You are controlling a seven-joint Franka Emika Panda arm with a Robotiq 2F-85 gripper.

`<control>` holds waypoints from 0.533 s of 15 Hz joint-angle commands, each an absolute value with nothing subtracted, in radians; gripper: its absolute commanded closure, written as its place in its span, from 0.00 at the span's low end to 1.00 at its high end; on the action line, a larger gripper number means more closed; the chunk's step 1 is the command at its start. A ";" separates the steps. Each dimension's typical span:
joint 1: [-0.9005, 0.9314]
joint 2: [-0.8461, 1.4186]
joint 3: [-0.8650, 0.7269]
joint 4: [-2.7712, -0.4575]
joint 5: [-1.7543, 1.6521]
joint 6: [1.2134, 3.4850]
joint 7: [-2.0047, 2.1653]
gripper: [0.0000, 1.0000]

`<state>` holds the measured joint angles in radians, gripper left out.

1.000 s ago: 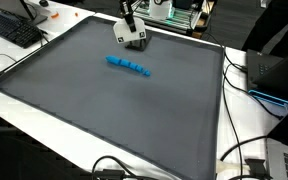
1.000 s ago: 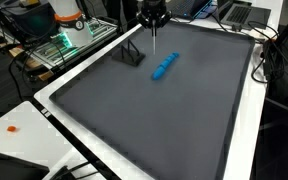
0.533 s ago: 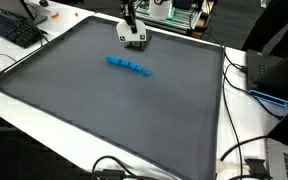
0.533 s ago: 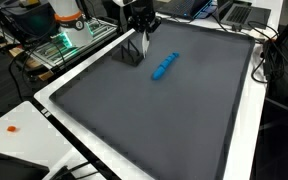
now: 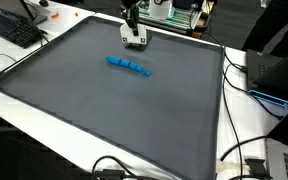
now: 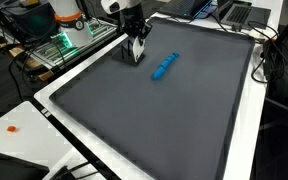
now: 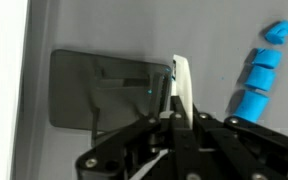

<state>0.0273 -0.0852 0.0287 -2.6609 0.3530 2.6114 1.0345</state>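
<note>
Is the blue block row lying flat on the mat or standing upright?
Lying flat. In both exterior views the blue block row stretches along the mat, its whole length on it.

bright blue blocks (image 5: 130, 67), a dark grey plate (image 7: 94, 85), grey mat (image 5: 104, 110), white table (image 6: 44, 140).

Robotics lab workbench
A keyboard (image 5: 14, 28) is lying far left, cables (image 5: 242, 150) are trailing right, laptops (image 6: 234, 12) are sitting beside the grey mat (image 5: 104, 100).

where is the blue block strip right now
In both exterior views the blue block strip lies on the dark mat, close beside the small stand at the gripper.
</note>
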 commanded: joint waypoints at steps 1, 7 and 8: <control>0.034 -0.112 0.047 -2.726 0.389 2.676 1.084 0.99; 0.042 -0.100 0.063 -2.757 0.397 2.752 1.131 0.99; 0.044 -0.099 0.064 -2.761 0.401 2.760 1.133 0.99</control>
